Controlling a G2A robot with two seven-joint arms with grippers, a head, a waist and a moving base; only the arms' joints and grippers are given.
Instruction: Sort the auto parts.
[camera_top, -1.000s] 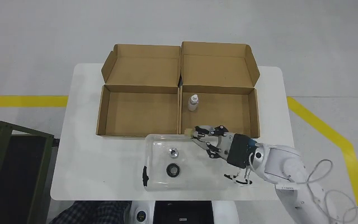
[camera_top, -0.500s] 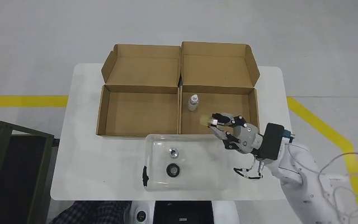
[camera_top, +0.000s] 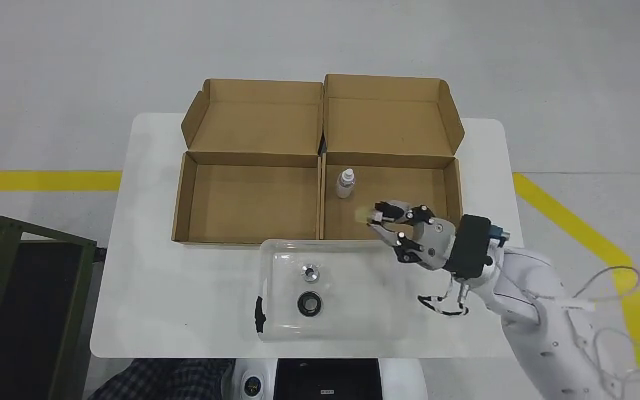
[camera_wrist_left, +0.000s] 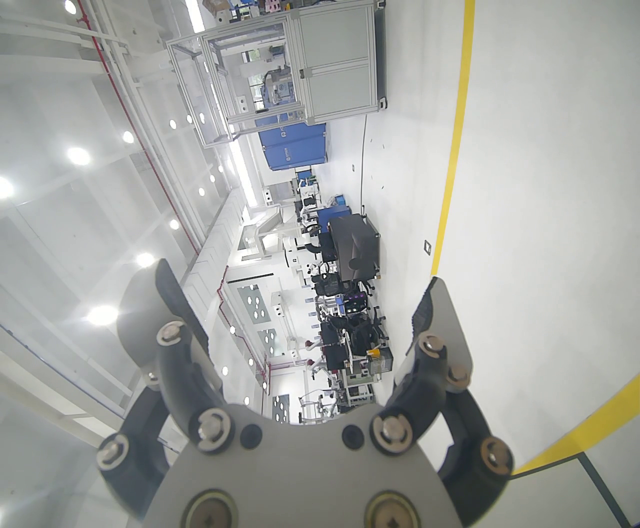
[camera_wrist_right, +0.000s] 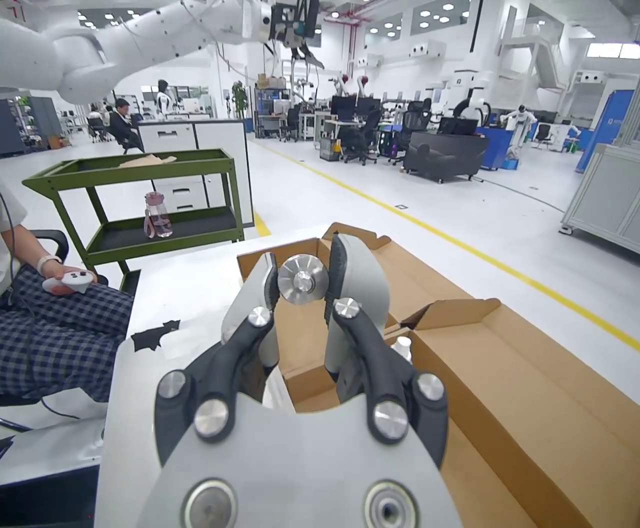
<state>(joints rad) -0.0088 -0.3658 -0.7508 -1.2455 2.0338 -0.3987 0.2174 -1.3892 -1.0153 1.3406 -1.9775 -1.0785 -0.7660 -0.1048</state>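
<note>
The right pincer (camera_wrist_right: 304, 254) is clamped on a round silver metal disc (camera_wrist_right: 302, 280), its two pads pressed against the disc's opposite edges. In the top view this pincer (camera_top: 378, 217) hangs over the right cardboard box (camera_top: 425, 190), above the near part of its floor and close to the front wall, so the disc is held in the air over that box and rests on nothing.

A small white bottle (camera_top: 345, 182) stands upright in the same box, near the wall it shares with the left cardboard box (camera_top: 250, 200). The two boxes sit side by side with their lids folded back, on the far half of the white worktop (camera_top: 150, 250).

Just in front of the boxes lies a clear plastic tray (camera_top: 375, 310). It holds two parts well apart from the pincer – a black ring (camera_top: 312, 302) and, beyond it, a small metal piece (camera_top: 312, 270).

The left pincer (camera_wrist_left: 297, 280) has its fingers spread wide apart with nothing between them, and it faces out toward the hall.
</note>
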